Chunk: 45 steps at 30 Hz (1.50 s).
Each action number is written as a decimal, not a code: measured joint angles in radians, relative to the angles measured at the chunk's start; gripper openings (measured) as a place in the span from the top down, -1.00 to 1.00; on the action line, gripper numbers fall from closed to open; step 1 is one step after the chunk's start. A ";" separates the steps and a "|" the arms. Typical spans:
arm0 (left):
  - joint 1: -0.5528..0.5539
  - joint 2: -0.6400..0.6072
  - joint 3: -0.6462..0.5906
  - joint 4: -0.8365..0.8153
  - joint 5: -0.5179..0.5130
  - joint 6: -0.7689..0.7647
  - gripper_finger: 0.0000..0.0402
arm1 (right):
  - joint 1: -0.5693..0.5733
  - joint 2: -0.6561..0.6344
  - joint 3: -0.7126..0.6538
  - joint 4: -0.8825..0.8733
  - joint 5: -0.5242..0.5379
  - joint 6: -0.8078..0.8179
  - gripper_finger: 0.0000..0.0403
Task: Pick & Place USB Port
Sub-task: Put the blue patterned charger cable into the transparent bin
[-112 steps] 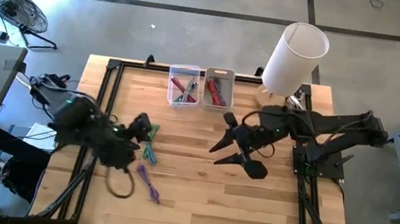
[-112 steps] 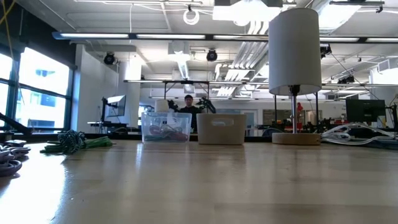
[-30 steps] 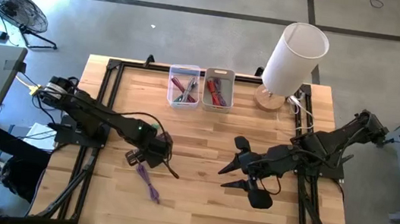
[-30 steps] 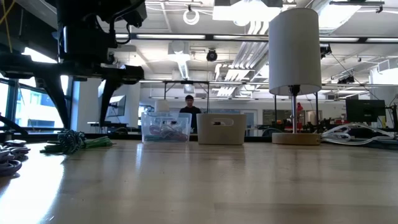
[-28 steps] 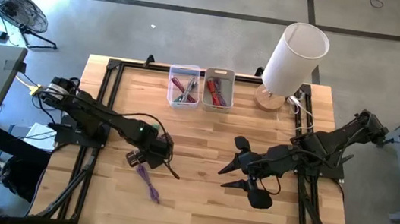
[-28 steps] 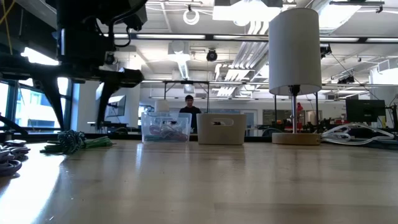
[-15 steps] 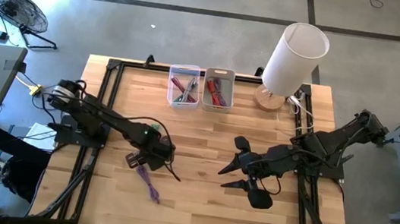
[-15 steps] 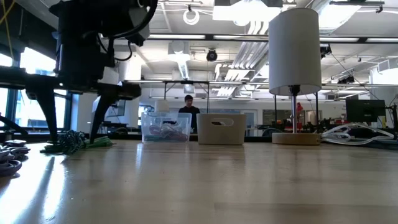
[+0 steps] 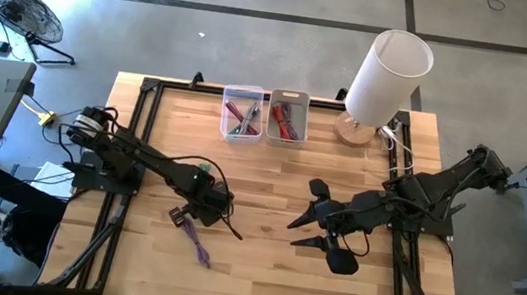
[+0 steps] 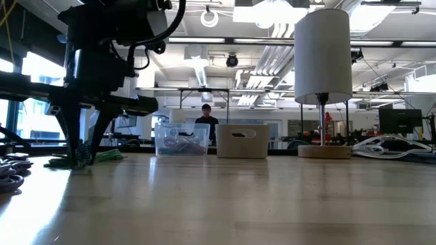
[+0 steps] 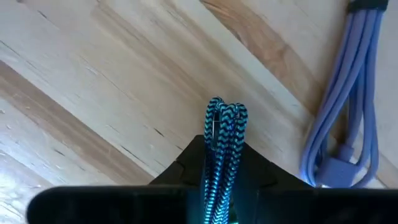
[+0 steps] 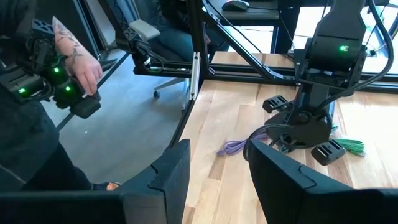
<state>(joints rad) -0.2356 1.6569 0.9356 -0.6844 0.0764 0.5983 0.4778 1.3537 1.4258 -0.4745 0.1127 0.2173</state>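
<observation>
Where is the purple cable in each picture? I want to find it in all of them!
High view: the purple cable lies on the table, just below the left gripper.
Low view: not visible.
Left wrist view: at the right edge, beside the green braided cable the fingers pinch.
Right wrist view: on the wood, next to the left gripper.
Shared landmark: the left gripper.

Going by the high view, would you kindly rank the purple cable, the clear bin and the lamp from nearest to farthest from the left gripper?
1. Purple cable, right beside the left gripper.
2. Clear bin, at the table's far edge.
3. Lamp, far right corner.
</observation>
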 joint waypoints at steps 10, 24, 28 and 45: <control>0.000 0.001 0.235 -0.202 -0.032 -0.047 0.81 | 0.000 0.000 0.000 0.010 0.001 -0.045 0.24; 0.000 -0.001 1.011 -0.746 -0.314 -0.084 0.81 | 0.041 -0.117 -0.001 -0.029 0.042 -0.148 0.24; 0.000 -0.022 1.219 -0.756 -0.373 -0.137 0.81 | 0.066 -0.144 -0.001 -0.061 0.090 -0.198 0.28; 0.014 -0.203 1.364 -0.528 -1.018 -0.594 0.81 | 0.073 -0.159 -0.001 -0.221 0.174 -0.307 0.34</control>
<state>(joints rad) -0.2212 1.4540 2.2999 -1.2123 -0.9411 0.0045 0.5507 1.1946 1.4250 -0.6956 0.2862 -0.0900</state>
